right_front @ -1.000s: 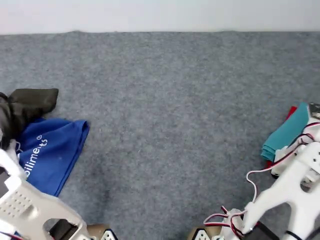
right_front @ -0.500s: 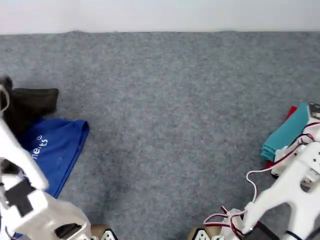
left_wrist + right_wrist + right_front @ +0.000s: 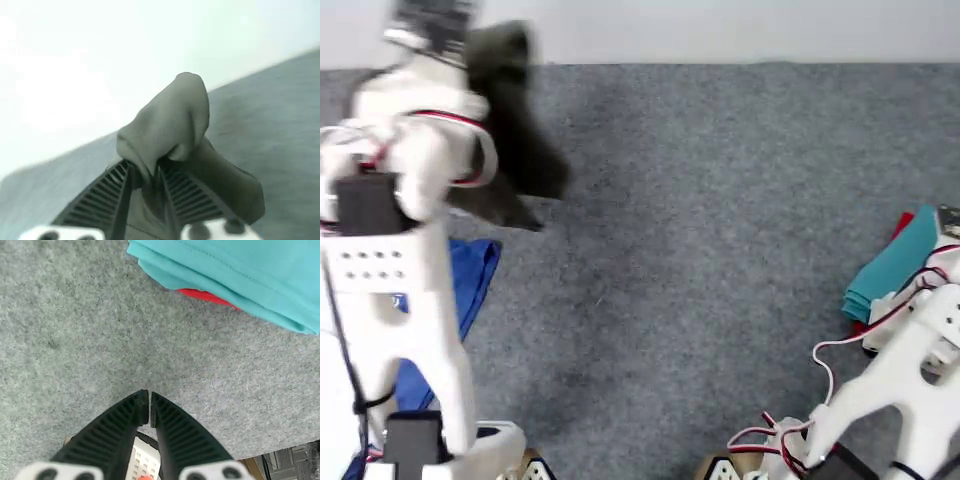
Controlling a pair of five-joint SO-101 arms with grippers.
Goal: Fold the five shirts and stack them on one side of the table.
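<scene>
Held item: dark olive-grey cloth shirt point(image 3: 175, 120), bunched and hanging clear of the grey felt-like surface point(image 3: 720, 200). In the high view it dangles over the far left corner, beside the raised white left arm point(image 3: 405, 220).
Left claw point(image 3: 144, 171): ribbed black fingers clamped on one fold of the dark shirt, cloth pinched between them. A single-point pinch lets the rest hang free, probably so it can be carried to open ground and spread out.
Right claw point(image 3: 149, 397): fingers together with nothing between them, low over bare felt just beside the stack. Judged to be parked out of the working area.
Stack: folded teal shirt point(image 3: 240, 270) lying on a folded red shirt point(image 3: 205, 296) at the right edge of the surface, with only a sliver of the red showing from under the teal. This looks to be the side chosen for finished pieces.
Waiting item: royal-blue shirt with white print point(image 3: 472, 275), unfolded at the left edge and partly hidden behind the left arm.
Progress (judgement): two shirts folded, one in the claw, one waiting. A fifth cannot be made out.
Next need (judgement): lay the dark shirt flat on the open middle of the surface before folding.
Risk (judgement): the hanging cloth may land crumpled, or slip from so narrow a pinch.
</scene>
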